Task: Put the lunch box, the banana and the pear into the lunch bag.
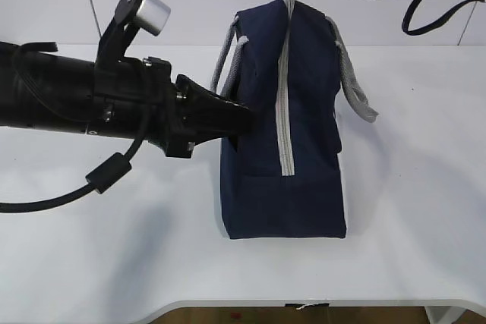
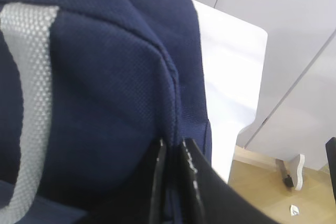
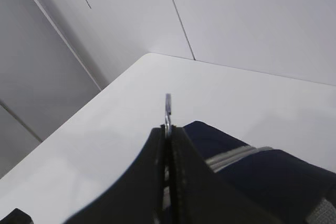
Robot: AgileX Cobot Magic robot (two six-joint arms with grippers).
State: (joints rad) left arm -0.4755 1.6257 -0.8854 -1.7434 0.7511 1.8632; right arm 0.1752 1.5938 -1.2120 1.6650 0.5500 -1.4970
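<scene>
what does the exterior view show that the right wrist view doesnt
Only the exterior view shows the whole lunch bag held upright, its grey zipper closed along its length, both grey handles, and the left pincer closed on the bag's side fabric.

The right wrist view gives a closer look at the right pincer shut on the metal ring pull, plus the table's far corner and wall panels.

Both share the navy bag, the white table and the pull end of the zipper. Neither shows the lunch box, banana or pear.
</scene>
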